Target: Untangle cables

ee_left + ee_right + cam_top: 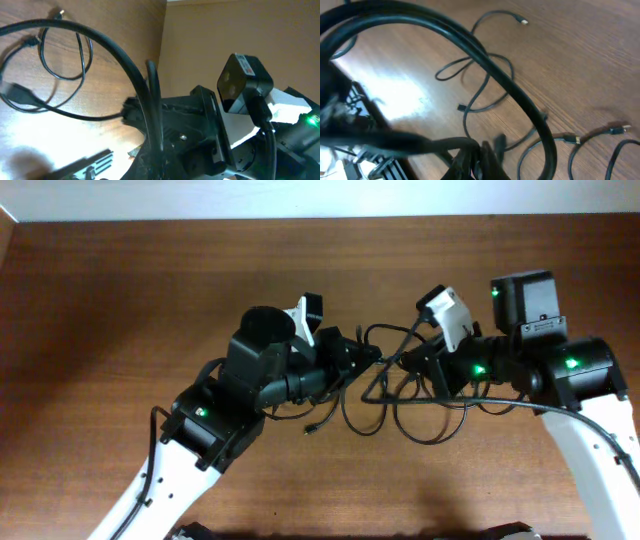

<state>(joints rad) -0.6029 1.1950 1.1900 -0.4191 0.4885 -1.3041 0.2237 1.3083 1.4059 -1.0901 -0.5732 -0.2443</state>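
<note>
Overhead view: both arms meet around the middle of the frame, tips almost nose to nose.
left fingers (368, 359): closed, poking in from the left right at the knot. Honestly can't tell if a cord is actually pinched.
right fingers (402, 363): closed too, coming in from the right. Same deal, no clear look at a grip.
cables (395, 402): black tangle between and just below the two tips, mid-frame, loops spilling toward the lower edge.
loose plug (312, 428): lies on the bench (120, 300), lower left of the tangle.
right wrist view: thin loops across the centre, silver-tipped plug (522, 21) at upper middle, more plug ends at lower right.
left wrist view: one loop (64, 78) flat on the wood, upper left.
</note>
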